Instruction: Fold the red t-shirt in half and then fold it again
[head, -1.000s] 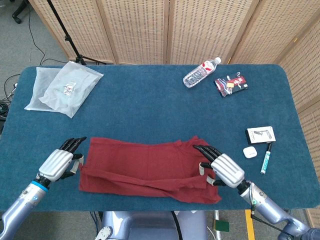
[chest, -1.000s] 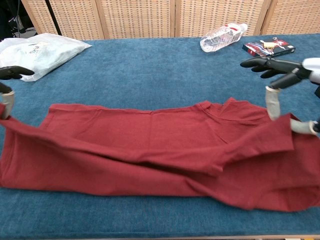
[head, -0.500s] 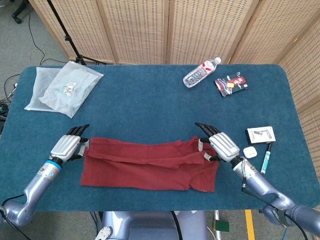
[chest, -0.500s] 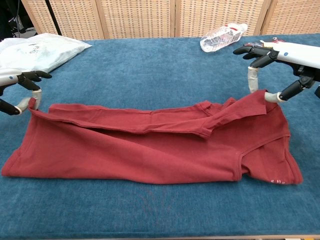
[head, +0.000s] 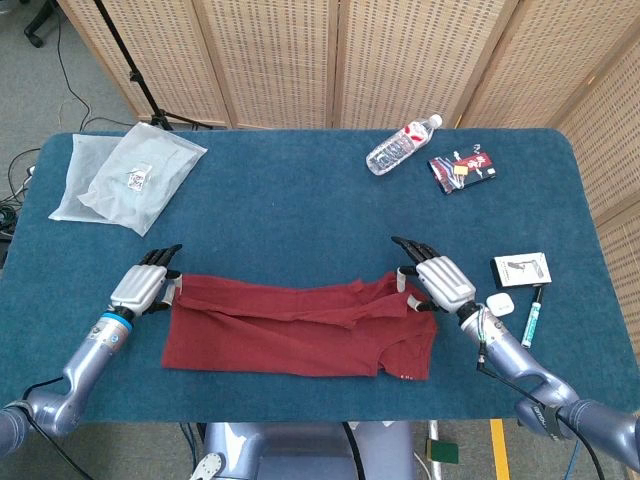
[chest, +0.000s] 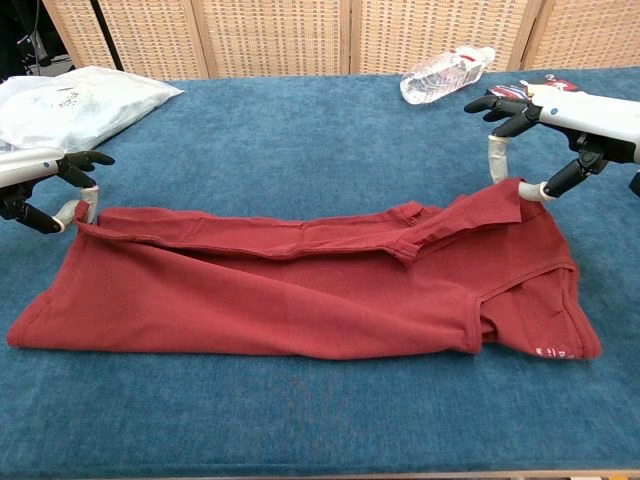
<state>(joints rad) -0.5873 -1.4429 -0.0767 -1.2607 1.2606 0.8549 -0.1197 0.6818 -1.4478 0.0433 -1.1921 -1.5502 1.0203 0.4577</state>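
The red t-shirt (head: 300, 325) lies lengthwise near the front of the blue table (head: 300, 220), its near half doubled over toward the far edge. At the left end, my left hand (head: 140, 288) pinches the folded edge between thumb and finger; in the chest view that left hand (chest: 40, 180) sits low at the shirt (chest: 300, 290) corner. My right hand (head: 437, 280) pinches the right end of the same edge. The chest view shows the right hand (chest: 545, 115) holding that corner slightly raised off the cloth.
A clear plastic bag (head: 125, 178) lies at the far left. A water bottle (head: 402, 145) and a dark snack packet (head: 462, 167) lie at the far right. A white box (head: 520, 269), an earbud case (head: 500, 304) and a pen (head: 532, 316) sit just right of my right hand.
Both hands carried the shirt's near edge away from me and down onto the far edge. The raised fold has flattened and the shirt is now narrower.
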